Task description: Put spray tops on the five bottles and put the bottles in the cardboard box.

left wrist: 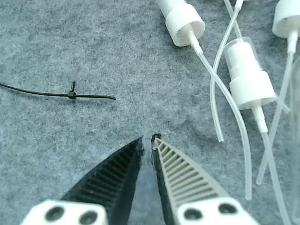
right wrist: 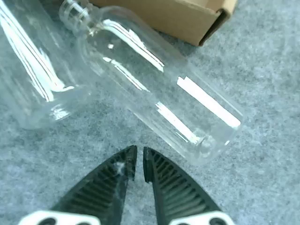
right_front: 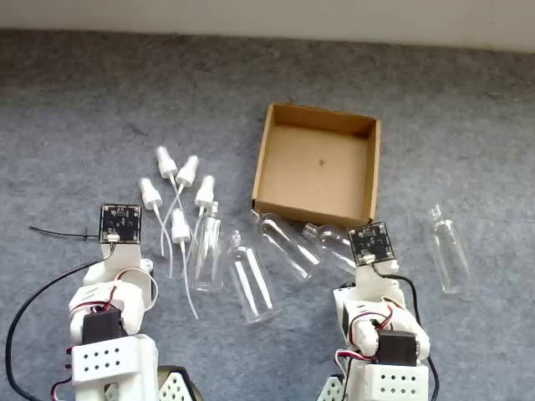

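Clear bottles (right_front: 251,288) lying on grey counter (right_front: 84,125) in front of cardboard box (right_front: 261,163) — spray tops (right_front: 180,227) loose near left tool (left wrist: 147,140). Left tool clenched, empty; right tool (right wrist: 139,152) likewise — just beside a bottle.

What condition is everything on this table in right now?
Bottles: all five lying on their sides, no tops on.
Spray tops: five, lying loose.
Cardboard box: open, empty.
Left claw: shut, holding nothing.
Right claw: shut, holding nothing.
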